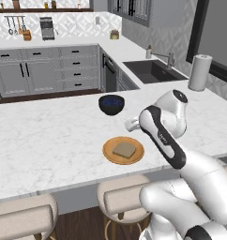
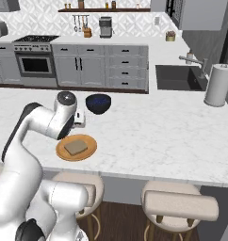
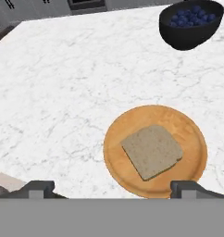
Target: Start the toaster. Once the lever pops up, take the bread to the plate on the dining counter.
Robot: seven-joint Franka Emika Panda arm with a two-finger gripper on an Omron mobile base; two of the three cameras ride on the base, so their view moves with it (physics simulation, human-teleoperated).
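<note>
- The bread [image 3: 153,151] lies flat in the middle of the plate [image 3: 190,127]. It is one small tan slice, and the orange-brown rim shows all around it.
- The plate sits on the white marble surface [image 1: 49,136], near the front edge, above the stools [image 2: 179,204].
- A black bowl [image 3: 191,24] stands on the same surface, a little behind the plate and not touching it. It is full of small round blue things that look like blueberries.
- The tool [image 3: 112,187] hangs above the plate. Its two dark fingertips [image 3: 40,189] are spread wide apart and hold nothing. The bread is not touching them.
- In the left base view the white arm [image 1: 164,136] bends over the surface just right of the plate.
- A sink [image 2: 179,77] is set into the worktop at the back right. I cannot tell if anything is in it.
- A white paper towel roll [image 2: 218,84] stands upright near the sink.
- A coffee machine [image 2: 105,26] stands on the far worktop by the wall.
</note>
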